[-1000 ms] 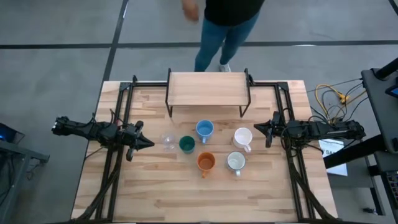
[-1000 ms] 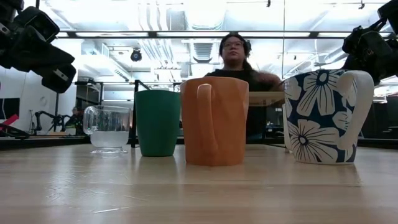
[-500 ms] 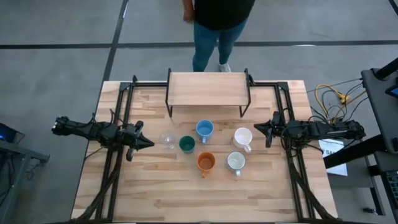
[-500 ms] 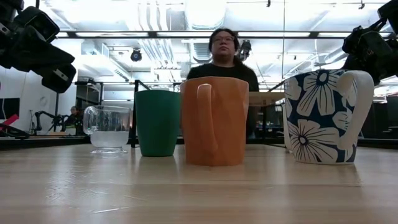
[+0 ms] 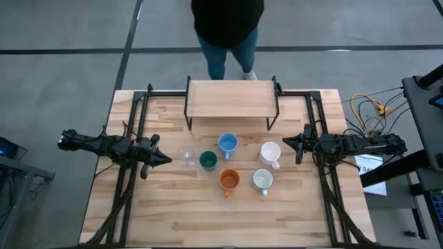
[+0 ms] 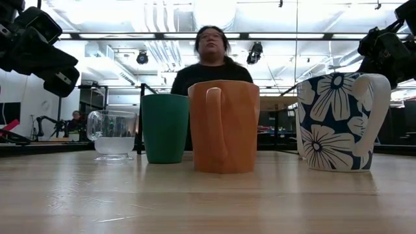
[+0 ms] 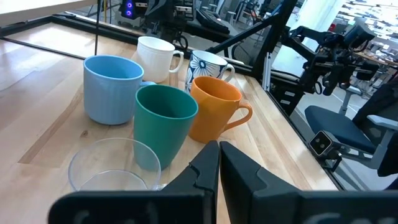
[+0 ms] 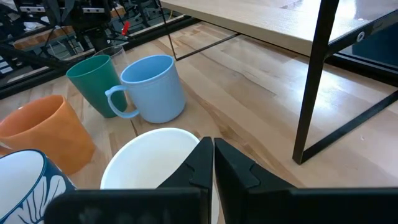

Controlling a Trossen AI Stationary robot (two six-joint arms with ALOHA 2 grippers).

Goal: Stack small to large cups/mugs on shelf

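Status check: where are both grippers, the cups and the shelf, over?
Left gripper and right gripper shut, empty, flanking the cups. Six cups on table, clear glass nearest left. Shelf bare. Person behind it.

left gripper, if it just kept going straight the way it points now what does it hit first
Most likely the orange mug: the shut left gripper points toward it, hovering above the table. The flowered mug comes next. Height is unclear, so it might pass over the rim.
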